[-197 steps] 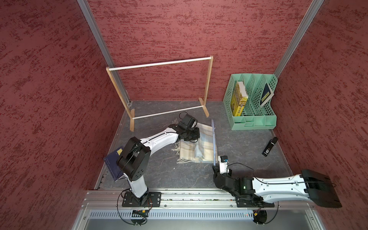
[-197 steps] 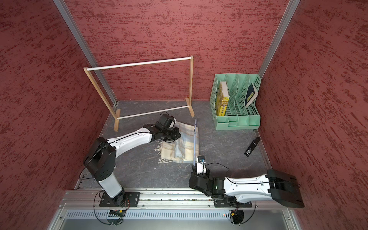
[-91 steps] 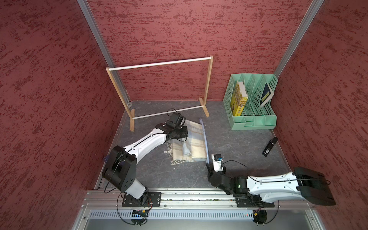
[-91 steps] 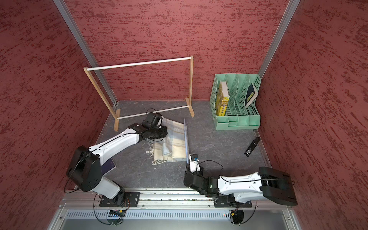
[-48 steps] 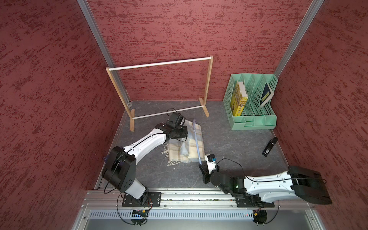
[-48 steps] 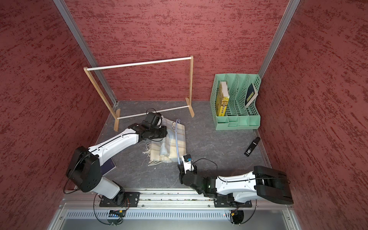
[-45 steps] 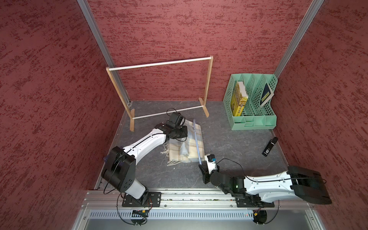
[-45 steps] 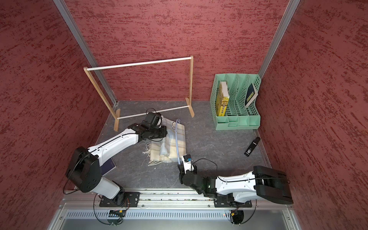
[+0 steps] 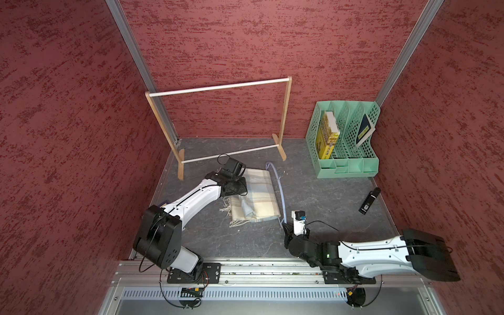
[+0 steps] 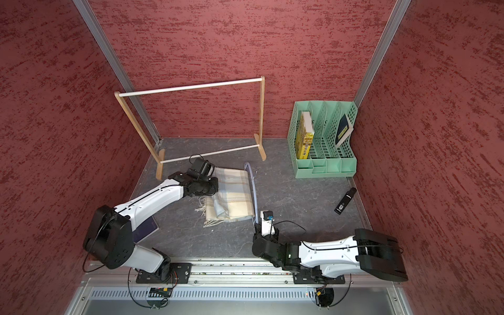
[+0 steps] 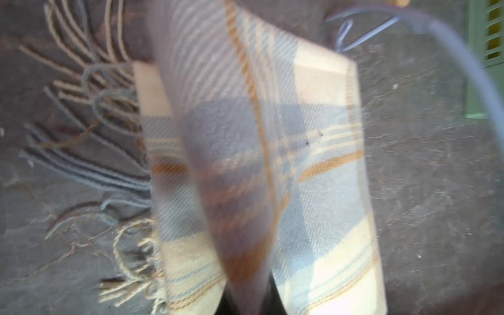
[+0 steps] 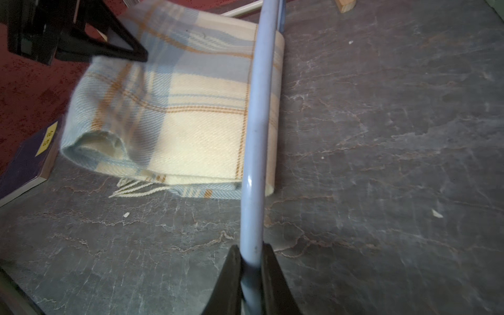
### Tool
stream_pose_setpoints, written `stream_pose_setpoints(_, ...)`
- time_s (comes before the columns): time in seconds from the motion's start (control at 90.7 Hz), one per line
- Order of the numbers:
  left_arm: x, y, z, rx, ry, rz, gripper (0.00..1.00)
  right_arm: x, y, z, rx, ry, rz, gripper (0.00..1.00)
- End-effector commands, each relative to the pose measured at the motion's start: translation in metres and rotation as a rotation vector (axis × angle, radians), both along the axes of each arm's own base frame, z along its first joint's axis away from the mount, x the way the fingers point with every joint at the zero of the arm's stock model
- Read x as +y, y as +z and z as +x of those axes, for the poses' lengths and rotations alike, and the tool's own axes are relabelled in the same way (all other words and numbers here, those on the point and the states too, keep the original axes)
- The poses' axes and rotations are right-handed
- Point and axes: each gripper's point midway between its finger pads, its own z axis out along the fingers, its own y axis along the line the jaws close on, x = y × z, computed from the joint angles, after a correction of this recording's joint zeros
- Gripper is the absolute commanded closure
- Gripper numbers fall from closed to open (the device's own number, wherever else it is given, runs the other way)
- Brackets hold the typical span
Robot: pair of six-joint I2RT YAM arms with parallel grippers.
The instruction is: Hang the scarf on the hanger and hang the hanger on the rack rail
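In both top views the soft cream-and-pale-blue plaid scarf [image 9: 259,199] [image 10: 234,195] lies folded on the grey floor. The thin pale-blue curved hanger [image 9: 281,188] [image 10: 255,191] runs along its 3 o'clock edge. The left gripper [image 9: 240,189] [image 10: 214,188] sits at the scarf's 10 o'clock corner. The right gripper [image 9: 284,227] [image 10: 256,225] is at its 5 o'clock corner, on the hanger's near end.

In the left wrist view the left gripper [image 11: 246,297] is clenched on a raised fold of the scarf [image 11: 313,177], which rises from between the jaws. The hanger [image 11: 474,65] curves beyond the cloth's far edge.

In the right wrist view the right gripper [image 12: 252,261] is grasping the hanger [image 12: 256,131] by its tube. The tube runs out from the jaws across the scarf [image 12: 191,122], just inside its folded edge.

The step in hand appears to be drawing the scarf over the hanger. Whether the cloth already wraps the lower bar cannot be told. The next move likely calls for the left arm to carry its pinched layer across while the right holds the tube steady. A lift should then let both halves hang evenly.
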Motion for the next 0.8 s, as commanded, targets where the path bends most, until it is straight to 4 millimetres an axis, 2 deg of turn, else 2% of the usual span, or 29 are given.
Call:
stream_pose_setpoints(0.0, 0.023, -0.025, -0.005, 0.063, 0.083, 0.066, 1.0, -0.023, -0.006, 0.01, -0.019, -0.115, -0.068, 1.0)
stream_pose_setpoints(0.154, 0.035, -0.042, -0.004, 0.099, 0.127, 0.109, 1.0, -0.027, -0.011, 0.011, -0.006, -0.144, -0.091, 1.0)
stream_pose_setpoints(0.331, 0.034, -0.059, -0.001, 0.133, 0.13, 0.119, 1.0, -0.035, -0.017, 0.013, 0.008, -0.18, -0.099, 1.0)
stream_pose_setpoints(0.529, 0.043, -0.078, 0.0, 0.178, 0.152, 0.184, 1.0, -0.031, -0.02, 0.013, 0.015, -0.162, -0.105, 1.0)
stream_pose_setpoints(0.65, 0.054, -0.078, 0.002, 0.181, 0.179, 0.251, 1.0, -0.028, -0.019, 0.013, 0.011, -0.146, -0.109, 1.0)
stream_pose_setpoints(0.793, 0.064, -0.064, 0.011, 0.151, 0.202, 0.316, 1.0, -0.024, -0.022, 0.013, 0.015, -0.131, -0.11, 1.0)
